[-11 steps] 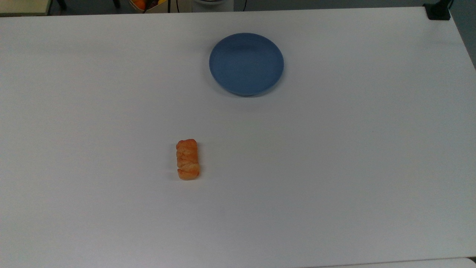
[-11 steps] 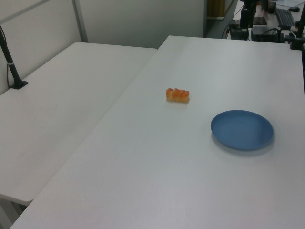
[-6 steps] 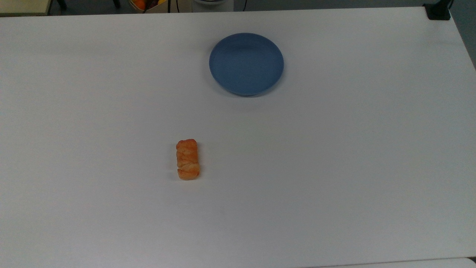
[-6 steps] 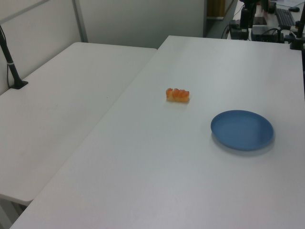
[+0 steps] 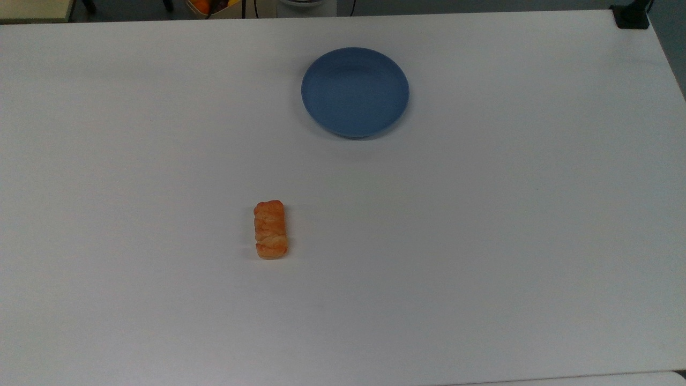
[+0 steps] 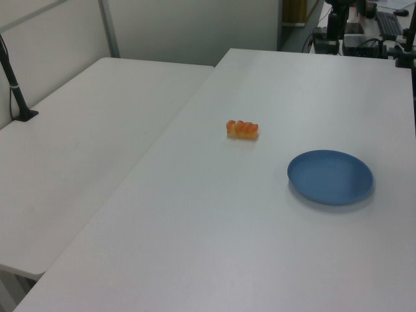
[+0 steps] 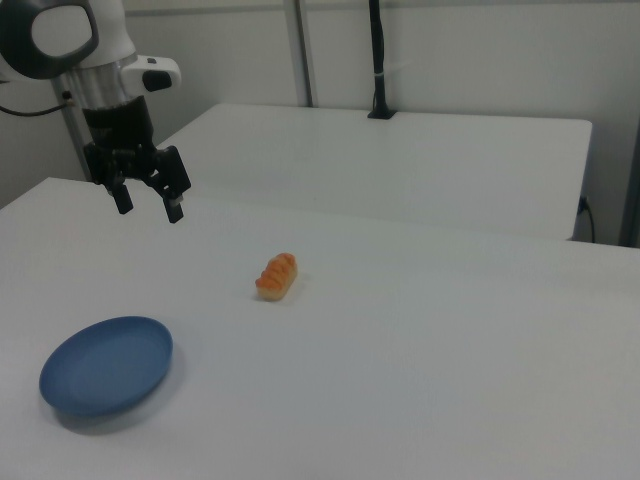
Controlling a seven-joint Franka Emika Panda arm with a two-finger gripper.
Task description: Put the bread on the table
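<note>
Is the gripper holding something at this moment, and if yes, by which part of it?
Nothing is held. The gripper hangs open and empty above the table; the bread lies on the table, apart from the blue plate.

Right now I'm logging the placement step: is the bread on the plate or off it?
Off. The bread lies on the bare table, well apart from the empty blue plate.

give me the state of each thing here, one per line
bread: lying flat on the table, apart from the plate, not held
blue plate: upright on the table, nothing on it
gripper: open, holding nothing, raised above the table
table: bears the bread and plate
</note>
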